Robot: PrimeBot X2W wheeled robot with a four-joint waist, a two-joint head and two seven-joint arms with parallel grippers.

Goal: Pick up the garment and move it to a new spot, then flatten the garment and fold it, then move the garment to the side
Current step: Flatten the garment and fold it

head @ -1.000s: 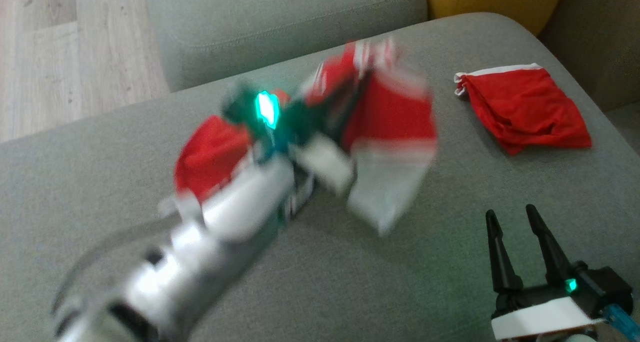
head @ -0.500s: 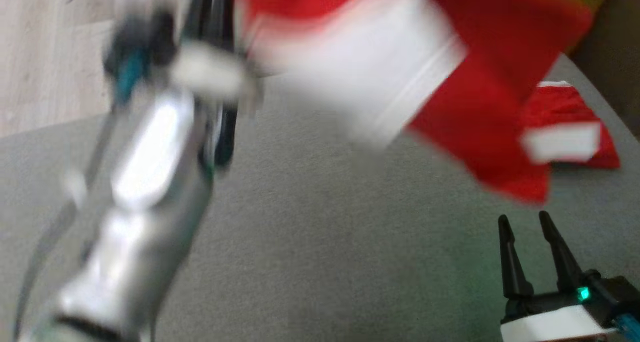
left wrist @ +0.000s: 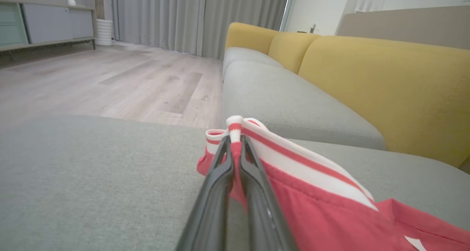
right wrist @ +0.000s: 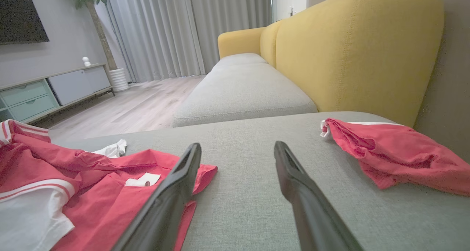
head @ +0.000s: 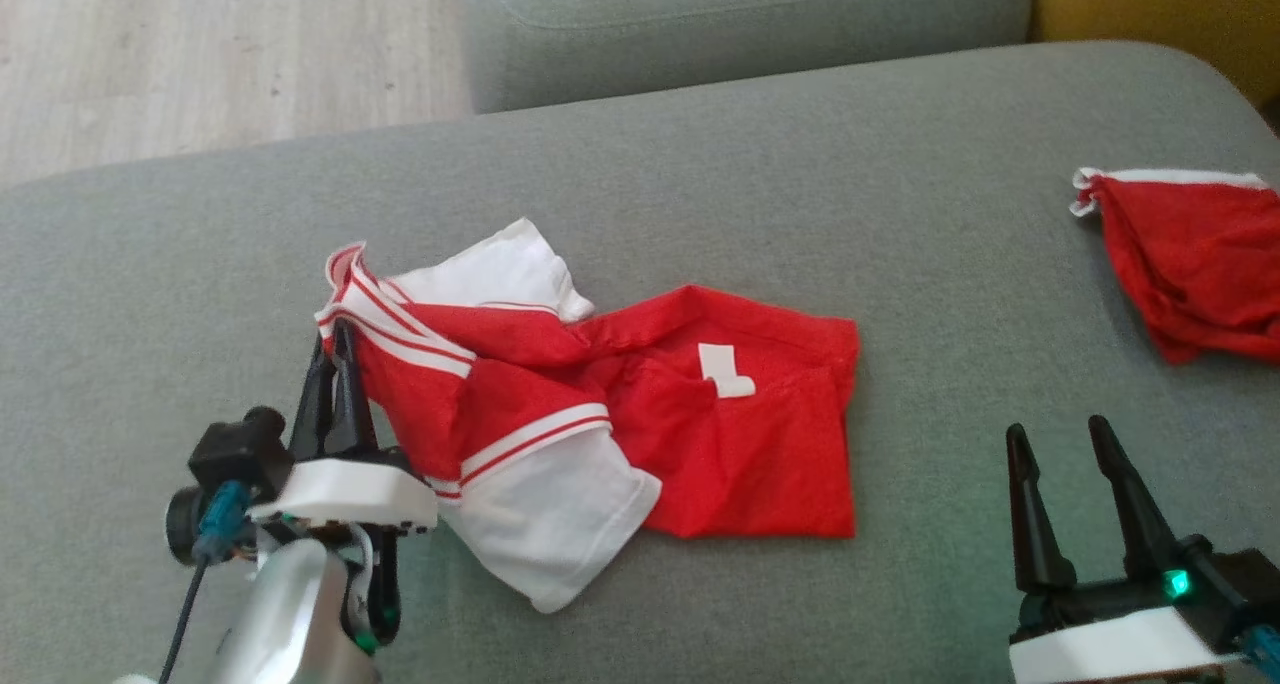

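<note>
The garment, a red shirt with white sleeves and red-striped white trim, lies crumpled on the grey sofa cushion. My left gripper is shut on its striped collar edge at the shirt's left end; in the left wrist view the fingers pinch the trim of the garment, lifting it slightly. My right gripper hovers open at the lower right, off the fabric, with nothing between its fingers. The garment lies to its left in the right wrist view.
A second red piece of clothing lies at the cushion's right edge, also visible as red cloth. Yellow sofa backrest rises behind. Another grey seat cushion lies beyond, wooden floor at upper left.
The left arm swung the shirt up through the air and has brought it down onto the cushion, spread to the right. The head camera shifted. The right gripper stayed open in place.
</note>
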